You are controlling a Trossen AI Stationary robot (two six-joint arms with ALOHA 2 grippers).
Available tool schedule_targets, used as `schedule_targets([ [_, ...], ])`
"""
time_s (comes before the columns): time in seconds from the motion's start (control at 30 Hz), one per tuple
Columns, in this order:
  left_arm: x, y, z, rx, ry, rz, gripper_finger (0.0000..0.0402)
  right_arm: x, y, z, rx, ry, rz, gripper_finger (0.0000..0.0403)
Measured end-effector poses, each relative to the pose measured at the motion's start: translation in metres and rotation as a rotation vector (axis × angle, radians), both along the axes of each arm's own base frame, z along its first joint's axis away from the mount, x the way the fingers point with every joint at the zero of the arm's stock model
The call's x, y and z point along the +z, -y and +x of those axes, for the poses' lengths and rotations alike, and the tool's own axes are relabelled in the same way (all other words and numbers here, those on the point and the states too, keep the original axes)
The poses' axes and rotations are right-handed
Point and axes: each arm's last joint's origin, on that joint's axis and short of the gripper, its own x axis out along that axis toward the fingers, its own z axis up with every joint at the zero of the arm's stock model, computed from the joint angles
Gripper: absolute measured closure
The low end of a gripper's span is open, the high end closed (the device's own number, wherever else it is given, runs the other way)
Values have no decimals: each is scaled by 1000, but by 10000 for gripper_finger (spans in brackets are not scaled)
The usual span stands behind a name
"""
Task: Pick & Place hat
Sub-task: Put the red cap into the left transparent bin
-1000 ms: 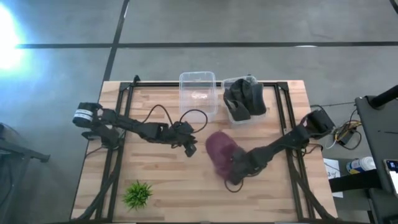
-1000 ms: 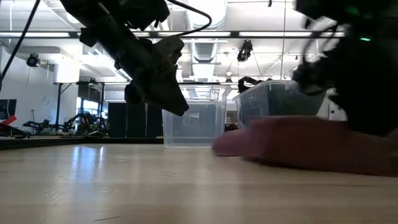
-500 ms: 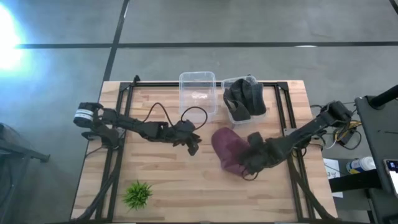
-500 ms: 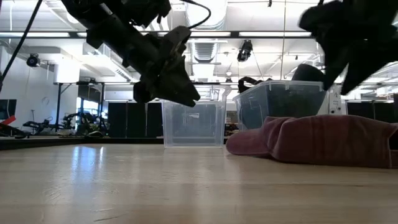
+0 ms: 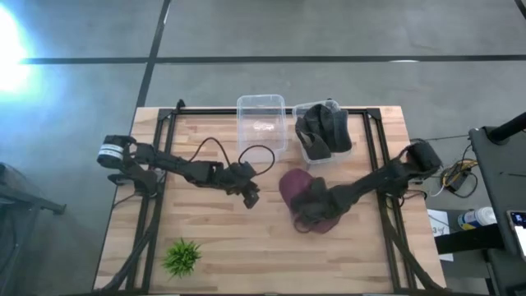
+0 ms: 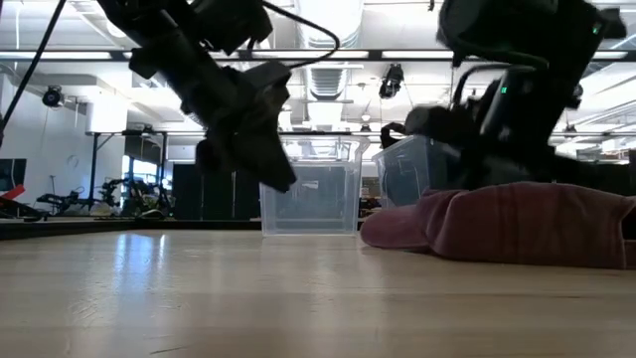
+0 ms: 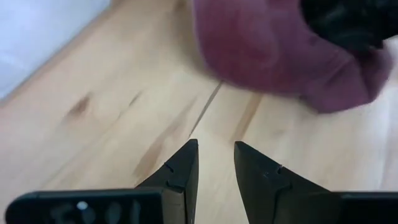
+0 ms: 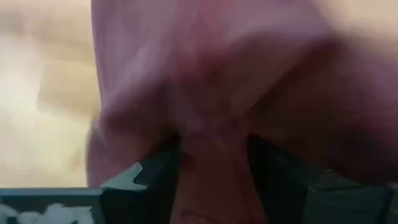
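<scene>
The maroon knit hat (image 5: 292,186) lies crumpled on the table right of centre. It also shows in the low view (image 6: 517,224) and in the left wrist view (image 7: 273,50). My right gripper (image 5: 311,207) is down on the hat's near right part, part open on its cloth (image 8: 214,171). My left gripper (image 5: 251,196) hovers above bare wood just left of the hat, its fingers a narrow gap apart (image 7: 216,149), touching nothing. My right gripper has a raised fold of the hat's cloth (image 8: 214,134) between its two fingers (image 8: 158,171), coming at it from above and from the table's right side. The hat rests on the table, bunched up around the fingers. How many layers are in the fold cannot be told.
A clear, nearly bare bin (image 5: 261,119) stands at the far edge. Beside it to the right, a second bin (image 5: 323,136) holds dark garments. A small green plant (image 5: 182,256) sits near the near left corner. A black cable loops above the left arm (image 5: 209,148).
My right gripper let go of the hat, rose and swung toward the table's right edge. It then came back left and down onto the hat. The hat has slid a little toward the right and bunched up. My left gripper wavered slightly left of the hat.
</scene>
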Motion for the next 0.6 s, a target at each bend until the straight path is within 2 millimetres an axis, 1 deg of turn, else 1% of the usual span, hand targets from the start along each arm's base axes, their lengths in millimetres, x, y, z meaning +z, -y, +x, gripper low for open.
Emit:
schedule_targets([
  [0.1, -3, 1, -3, -1, -39, 2, 305, -13, -13, 17, 163, 50, 79, 220],
  [0.2, -3, 0, -4, -1, -38, 1, 305, -17, -29, 33, 342, 168, 135, 220],
  [0.3, -3, 1, -3, -9, -27, -28, 305, -16, -36, 35, 453, 193, 149, 222],
  [0.37, -2, 0, -2, -55, -11, -94, 305, -15, -36, 32, 470, 167, 146, 225],
  [0.47, -5, -2, -2, -109, 16, -240, 305, -15, -35, 28, 470, 127, 136, 231],
  [0.6, -14, -7, -7, -105, 85, -373, 305, -15, -35, 28, 471, 126, 132, 238],
])
